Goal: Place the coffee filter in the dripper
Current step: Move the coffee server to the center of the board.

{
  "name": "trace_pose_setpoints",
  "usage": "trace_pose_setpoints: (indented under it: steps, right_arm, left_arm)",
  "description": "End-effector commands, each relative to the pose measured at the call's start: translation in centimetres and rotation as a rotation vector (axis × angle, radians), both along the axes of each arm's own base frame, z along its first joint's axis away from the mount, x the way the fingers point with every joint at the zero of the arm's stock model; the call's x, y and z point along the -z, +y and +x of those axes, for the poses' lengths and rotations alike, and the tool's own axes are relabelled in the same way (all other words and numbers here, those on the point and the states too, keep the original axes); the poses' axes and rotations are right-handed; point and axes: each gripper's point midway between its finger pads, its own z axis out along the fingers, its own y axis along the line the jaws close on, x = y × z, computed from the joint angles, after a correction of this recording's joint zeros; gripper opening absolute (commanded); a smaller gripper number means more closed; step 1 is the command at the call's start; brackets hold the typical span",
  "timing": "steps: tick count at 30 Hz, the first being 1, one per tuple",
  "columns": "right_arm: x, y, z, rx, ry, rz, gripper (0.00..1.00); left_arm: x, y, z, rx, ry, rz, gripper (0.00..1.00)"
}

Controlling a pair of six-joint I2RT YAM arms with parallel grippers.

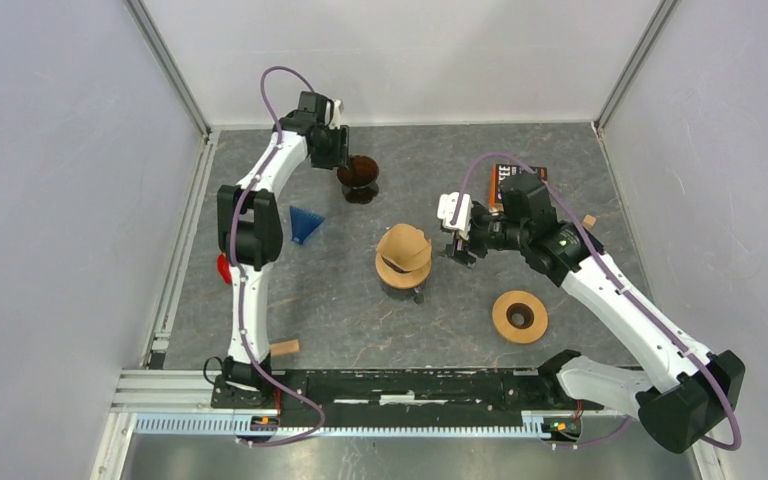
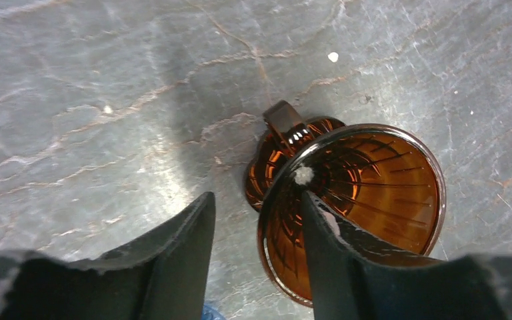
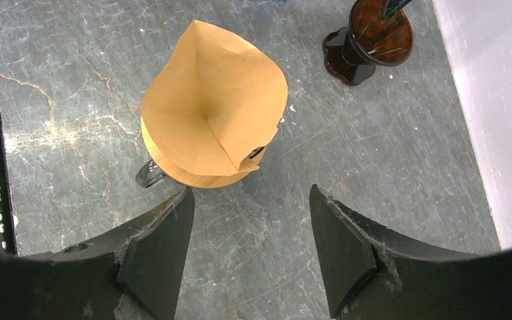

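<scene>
- Grey marbled worktop (image 1: 360, 330), walled in white, on which the task's things are set out.
- Brown paper coffee filter (image 3: 213, 113): one is counted; its cone is upright, mouth up, seated on a tan holder (image 3: 167, 163) with a clear glass handle at mid-worktop.
- Dark amber glass dripper (image 2: 367, 193): one is counted, stood well apart from the filter, toward the far left.
- Right end effector (image 3: 250, 192): its fingers are held apart, nothing is gripped; the filter lies just ahead, so this arm is judged the nearer.
- Left end effector (image 2: 255, 200): its fingers are apart, astride the dripper's rim, one inside the bowl; no clamp is seen.
</scene>
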Motion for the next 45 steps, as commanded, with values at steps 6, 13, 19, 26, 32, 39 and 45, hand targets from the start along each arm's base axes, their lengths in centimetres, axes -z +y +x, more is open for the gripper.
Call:
trace_pose_setpoints:
  steps: [6, 13, 19, 26, 32, 39, 45]
  right_arm:
    - [-0.6, -0.3, 0.1, 0.015, -0.032, 0.036, 0.70]
    - [-0.2, -0.5, 0.1, 0.020, -0.031, 0.034, 0.70]
    - [-0.1, -0.9, 0.4, 0.041, -0.035, 0.027, 0.70]
    - [0.9, -3.6, 2.2, 0.175, -0.027, -0.021, 0.70]
    - [2.8, -9.5, 3.6, 0.368, 0.004, -0.069, 0.71]
    - [9.4, -16.6, 2.8, 0.431, 0.138, -0.290, 0.74]
    - [13.8, -19.0, 0.4, 0.342, 0.248, -0.450, 0.76]
  left_arm:
    - [-0.2, -2.6, -2.2, 0.056, 0.088, -0.118, 0.41]
    - [-2.0, -1.8, -6.4, 0.157, 0.081, -0.082, 0.15]
    - [-2.5, -0.8, -11.4, 0.236, 0.101, -0.047, 0.05]
    - [-2.7, -0.5, -16.6, 0.303, 0.145, -0.074, 0.02]
    - [-2.0, -0.3, -19.5, 0.322, 0.175, -0.093, 0.02]
    - [-0.8, 0.9, -20.7, 0.323, 0.181, -0.040, 0.03]
    - [-0.3, 0.7, -19.7, 0.308, 0.166, -0.041, 0.06]
